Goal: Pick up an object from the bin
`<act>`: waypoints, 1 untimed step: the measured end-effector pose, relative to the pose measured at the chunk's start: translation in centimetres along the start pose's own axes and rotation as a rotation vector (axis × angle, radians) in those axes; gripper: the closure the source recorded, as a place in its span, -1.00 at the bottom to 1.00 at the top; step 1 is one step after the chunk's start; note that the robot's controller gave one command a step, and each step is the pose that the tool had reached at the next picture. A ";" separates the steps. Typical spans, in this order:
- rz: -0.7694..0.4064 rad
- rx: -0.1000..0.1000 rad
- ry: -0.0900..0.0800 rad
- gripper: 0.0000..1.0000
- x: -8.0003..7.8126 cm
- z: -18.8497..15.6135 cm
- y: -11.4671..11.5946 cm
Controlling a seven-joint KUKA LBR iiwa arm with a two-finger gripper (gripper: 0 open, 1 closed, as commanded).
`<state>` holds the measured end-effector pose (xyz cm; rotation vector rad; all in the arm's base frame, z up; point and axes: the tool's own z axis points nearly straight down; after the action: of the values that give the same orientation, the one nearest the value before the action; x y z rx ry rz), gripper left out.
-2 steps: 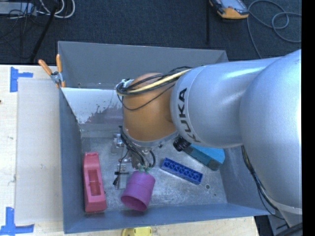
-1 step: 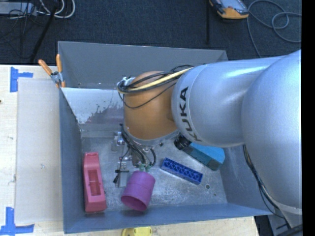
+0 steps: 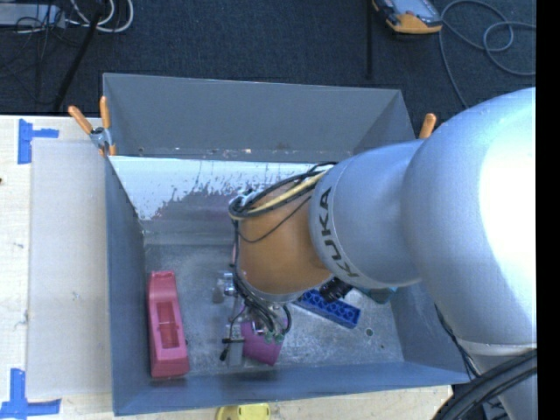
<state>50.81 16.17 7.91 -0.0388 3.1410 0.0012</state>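
Arm [image 3: 420, 217] comes in from 3 o'clock and fills most of that side of the bin [image 3: 254, 121], wrist pitched down, orange cover [image 3: 276, 252] over the floor's middle with yellow and black cables [image 3: 271, 195] looped across its top. Gripper [image 3: 238, 346] is low at about 6 o'clock of the floor, close to the near wall, at or just above floor level. Claw state: can't tell, the wrist and cover mask the tip. Nearest item is a small magenta piece [image 3: 262, 348], also at 6 o'clock, right against the gripper's 3 o'clock side; touching or just beside, can't say which, and can't confirm it's gripped. Its shape is half hidden, looks like a short rounded block. Long pink block [image 3: 166, 325] with a slot in its top lies at 8 o'clock, running 12-to-6 along the left wall, well apart from the gripper. Blue studded brick [image 3: 331, 308] lies at 4 o'clock, partly under the cover, tilted 10-to-4, near the gripper but not touching. Floor between them is bare, speckled grey metal.
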 end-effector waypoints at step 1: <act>-0.044 0.002 0.006 -1.00 0.1 -1.2 -0.4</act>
<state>50.76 15.82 9.13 -0.1084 3.1453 -0.0017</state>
